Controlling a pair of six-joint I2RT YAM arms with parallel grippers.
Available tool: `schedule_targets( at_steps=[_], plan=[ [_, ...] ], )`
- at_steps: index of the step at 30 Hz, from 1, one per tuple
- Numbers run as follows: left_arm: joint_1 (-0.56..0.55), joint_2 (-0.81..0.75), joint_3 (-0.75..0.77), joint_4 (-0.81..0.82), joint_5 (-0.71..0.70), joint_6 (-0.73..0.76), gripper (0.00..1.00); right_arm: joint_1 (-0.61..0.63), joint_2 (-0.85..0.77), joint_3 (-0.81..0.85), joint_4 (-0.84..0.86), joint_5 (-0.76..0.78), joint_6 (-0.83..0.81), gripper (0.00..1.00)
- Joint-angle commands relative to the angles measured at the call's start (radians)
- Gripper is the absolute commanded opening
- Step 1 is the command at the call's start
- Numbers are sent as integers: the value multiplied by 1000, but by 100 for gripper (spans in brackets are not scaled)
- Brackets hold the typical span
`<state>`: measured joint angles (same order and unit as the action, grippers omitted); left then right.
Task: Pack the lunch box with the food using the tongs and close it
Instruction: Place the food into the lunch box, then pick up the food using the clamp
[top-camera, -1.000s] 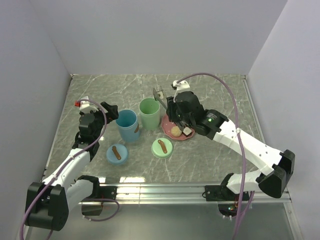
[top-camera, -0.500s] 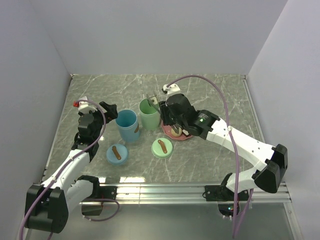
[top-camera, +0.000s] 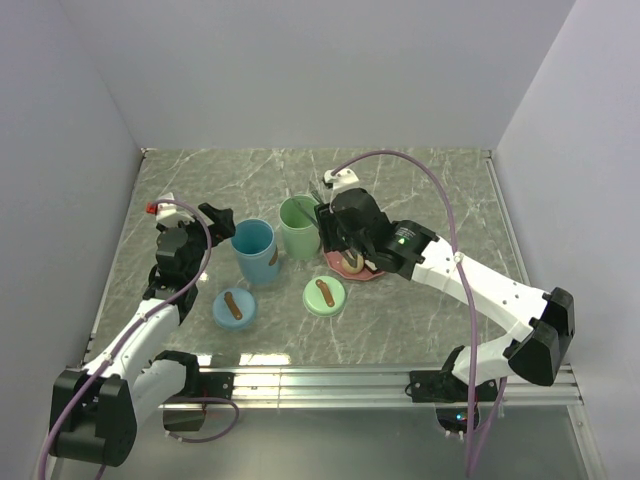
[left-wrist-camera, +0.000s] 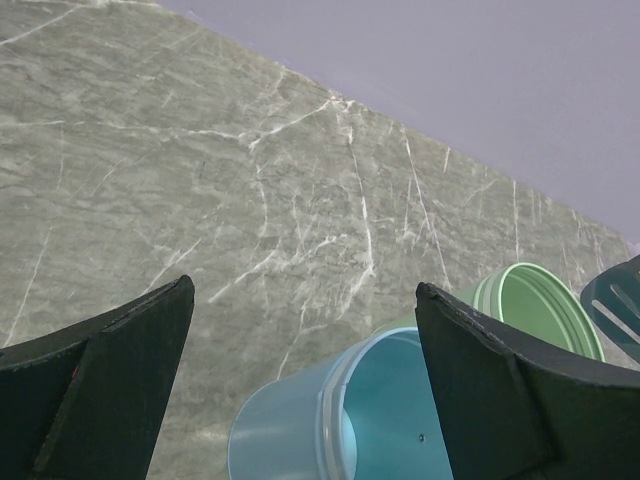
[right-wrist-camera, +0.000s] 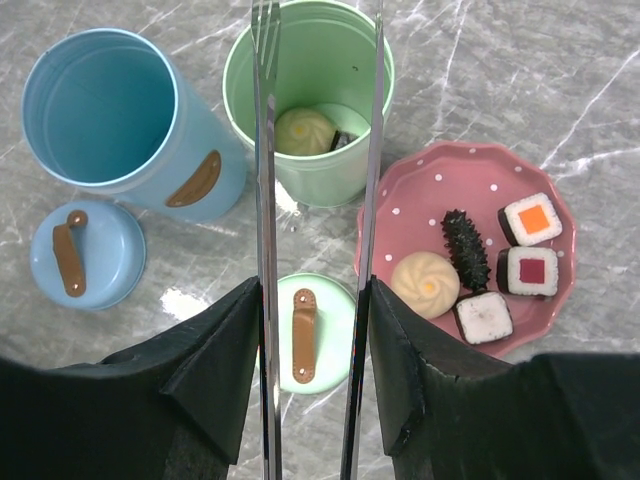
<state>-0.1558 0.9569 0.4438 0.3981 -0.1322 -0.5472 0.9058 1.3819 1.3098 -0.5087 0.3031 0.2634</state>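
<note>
Right gripper clamps the tongs over the green cup mid-tabletop; left gripper stands open. Right wrist view alone shows a bun inside that cup, more food on the pink plate.

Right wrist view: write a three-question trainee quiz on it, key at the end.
1. True or false: a tan bun lies inside the green canister.
2. How many food pieces lie on the pink plate? A three, B five, C seven.
3. Fill in: the tongs are held in the ___ claw.

Key
1. True.
2. B.
3. Right: the right claw grips them, its fingers pressing on both thin arms.
</note>
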Motion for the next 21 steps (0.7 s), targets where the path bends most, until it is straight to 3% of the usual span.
schedule_targets(
  at_steps=[1, 14, 21],
  plan=[
    [2, -26, 19, 38, -18, -19, 99, 8, -21, 43, 52, 40, -3, 53],
    [4, -63, 3, 36, -35, -23, 100, 1, -150, -92, 44, 166, 69, 54],
    [4, -78, -5, 33, -38, -26, 99, -82, -198, -248, 45, 163, 178, 55]
  ],
)
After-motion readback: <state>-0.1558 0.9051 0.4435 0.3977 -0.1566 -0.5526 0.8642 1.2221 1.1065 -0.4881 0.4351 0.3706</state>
